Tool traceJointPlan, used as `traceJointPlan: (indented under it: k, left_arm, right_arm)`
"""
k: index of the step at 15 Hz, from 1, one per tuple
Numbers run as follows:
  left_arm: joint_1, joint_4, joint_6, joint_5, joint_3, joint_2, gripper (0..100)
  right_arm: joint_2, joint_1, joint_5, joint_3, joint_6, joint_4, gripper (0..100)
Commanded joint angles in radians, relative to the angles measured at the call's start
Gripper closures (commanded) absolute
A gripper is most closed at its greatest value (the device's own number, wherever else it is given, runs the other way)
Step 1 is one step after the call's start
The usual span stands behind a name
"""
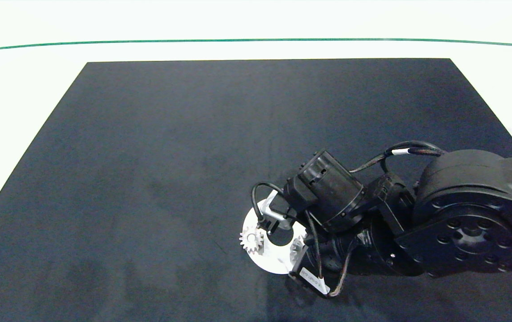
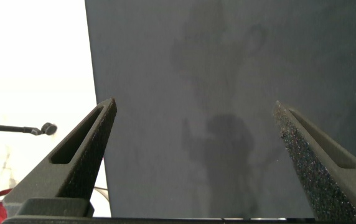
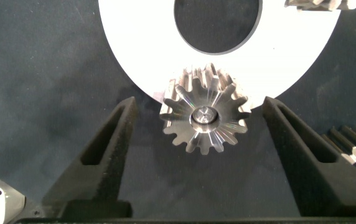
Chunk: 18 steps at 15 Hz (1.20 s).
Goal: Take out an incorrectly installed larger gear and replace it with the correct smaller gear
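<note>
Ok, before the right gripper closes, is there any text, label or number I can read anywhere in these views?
White tag on the right arm's cable: dark print, too small to read.
White band on the upper cable: no print that can be made out.
Gear between the right gripper fingers, white ring plate: no markings.
Left wrist view: no text.

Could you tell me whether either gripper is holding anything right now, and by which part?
Nothing is held. The right gripper is open either side of a gear on the white ring, untouched. The left gripper is open over bare mat.
</note>
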State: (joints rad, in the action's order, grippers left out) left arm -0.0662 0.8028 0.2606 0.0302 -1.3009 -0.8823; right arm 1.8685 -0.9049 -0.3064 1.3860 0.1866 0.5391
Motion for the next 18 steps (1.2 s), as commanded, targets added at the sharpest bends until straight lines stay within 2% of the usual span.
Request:
traceJointPlan:
  k: [1, 5, 10, 18]
  left_arm:
    - [0.000, 0.004, 0.000, -0.001, 0.000, 0.005, 0]
    - [0.022, 0.003, -0.003, -0.003, -0.001, 0.014, 0]
    - [0.022, -0.005, -0.004, -0.003, -0.001, 0.014, 0]
    - [0.022, -0.007, -0.004, -0.003, -0.001, 0.014, 0]
  right_arm:
    - [0.000, 0.003, 0.000, -0.002, 0.004, 0.004, 26]
    - [0.012, 0.020, 0.000, -0.001, 0.007, 0.002, 33]
    - [0.037, 0.021, 0.000, -0.001, 0.011, -0.034, 44]
    - [0.020, 0.015, -0.003, -0.008, 0.047, -0.028, 60]
